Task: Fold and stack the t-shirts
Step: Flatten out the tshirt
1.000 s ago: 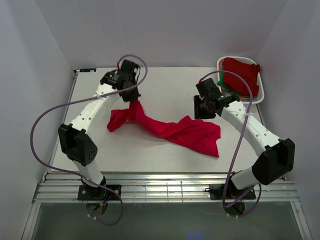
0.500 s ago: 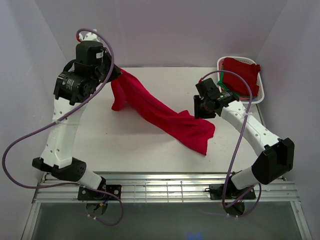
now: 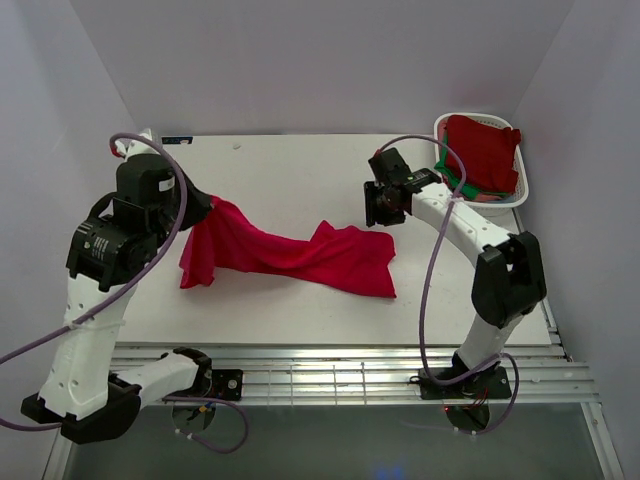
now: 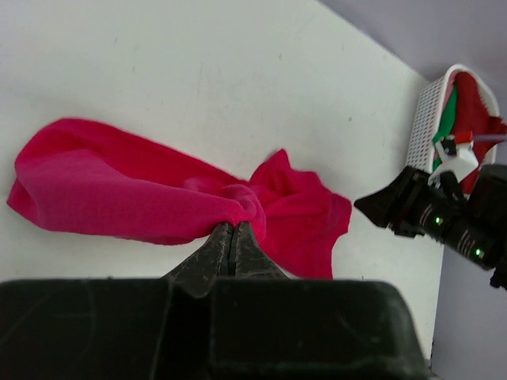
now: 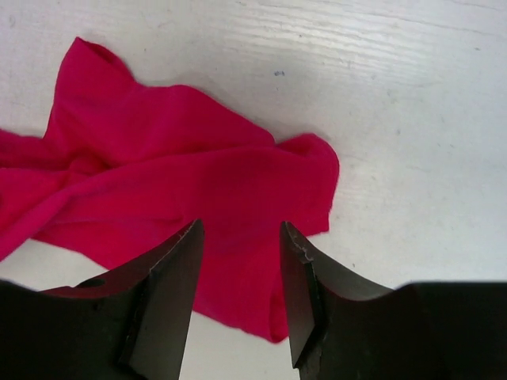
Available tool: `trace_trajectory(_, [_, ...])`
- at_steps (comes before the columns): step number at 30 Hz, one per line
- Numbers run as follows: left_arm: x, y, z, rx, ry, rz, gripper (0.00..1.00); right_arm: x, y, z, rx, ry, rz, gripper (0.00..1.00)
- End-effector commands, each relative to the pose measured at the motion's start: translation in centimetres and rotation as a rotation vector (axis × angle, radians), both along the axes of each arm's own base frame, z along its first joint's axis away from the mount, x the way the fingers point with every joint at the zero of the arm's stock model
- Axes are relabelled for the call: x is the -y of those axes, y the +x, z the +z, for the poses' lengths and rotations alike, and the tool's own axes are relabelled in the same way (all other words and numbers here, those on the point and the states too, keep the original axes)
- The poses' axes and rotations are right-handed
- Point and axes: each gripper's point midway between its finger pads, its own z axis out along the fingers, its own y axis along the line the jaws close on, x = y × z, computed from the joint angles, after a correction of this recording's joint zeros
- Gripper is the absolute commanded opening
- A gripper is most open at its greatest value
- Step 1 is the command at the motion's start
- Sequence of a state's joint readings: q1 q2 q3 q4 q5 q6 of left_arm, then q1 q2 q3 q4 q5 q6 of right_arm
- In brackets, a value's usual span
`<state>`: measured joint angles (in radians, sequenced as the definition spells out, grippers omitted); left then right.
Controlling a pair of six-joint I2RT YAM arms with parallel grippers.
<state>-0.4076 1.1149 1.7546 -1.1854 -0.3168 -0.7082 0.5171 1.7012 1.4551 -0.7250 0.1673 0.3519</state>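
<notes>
A crimson t-shirt (image 3: pixel 290 252) lies stretched and bunched across the white table (image 3: pixel 300 170). My left gripper (image 3: pixel 200 208) is shut on its left end and holds that end raised; in the left wrist view the jaws (image 4: pixel 231 226) pinch a fold of the shirt (image 4: pixel 119 190). My right gripper (image 3: pixel 380 210) is open and empty, just above the shirt's right end, with the cloth (image 5: pixel 198 190) below its jaws (image 5: pixel 240 237). More t-shirts, dark red (image 3: pixel 482 150) with a green one (image 3: pixel 452 180) under it, lie in the basket.
A white slotted basket (image 3: pixel 520 195) stands at the back right corner; it also shows in the left wrist view (image 4: pixel 424 127). Grey walls close in the left, back and right. A slatted metal rail (image 3: pixel 330 370) runs along the near edge.
My left arm has swung up and leftward, dragging the shirt's left end towards the near left. The shirt's right end slid left. My right gripper has moved left and back, over the shirt's right end.
</notes>
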Motion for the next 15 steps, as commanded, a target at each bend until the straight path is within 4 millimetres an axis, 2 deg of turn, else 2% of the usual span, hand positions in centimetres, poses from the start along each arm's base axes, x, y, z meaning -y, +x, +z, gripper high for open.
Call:
trace_trajectory(1, [1.2,-0.6,-3.3,-0.102,-0.056,-0.021,0.0,-2.3,3.1,-0.5,0.047,0.049,0.049,0.5])
trace_trajectory(2, [1.4,-0.7,-4.1,-0.124,-0.062,-0.021,0.0,-3.0,3.9,-1.0,0.047,0.06,0.059,0.5])
trace_trajectory(7, [1.3,-1.3,-4.6,-0.133,-0.067,-0.026,0.0,-5.5,6.2,-2.9,0.041,0.103,0.093,0.51])
trace_trajectory(8, [1.3,-1.5,-4.8,-0.138,-0.067,-0.03,0.0,-5.8,6.5,-4.4,0.014,0.096,0.097,0.51])
trace_trajectory(9, [1.3,-1.5,-5.1,-0.15,-0.063,-0.031,0.0,-6.3,7.3,-4.2,0.026,0.105,0.104,0.51])
trace_trajectory(10, [1.3,-1.6,-5.2,-0.151,-0.066,-0.032,0.0,-6.7,7.5,-5.4,0.002,0.105,0.112,0.51])
trace_trajectory(13, [1.6,-1.9,-5.6,-0.163,-0.075,-0.043,0.0,-7.7,8.6,-5.4,0.02,0.124,0.131,0.52])
trace_trajectory(15, [1.5,-1.9,-5.9,-0.172,-0.073,-0.04,0.0,-7.9,8.7,-6.3,0.001,0.116,0.135,0.52])
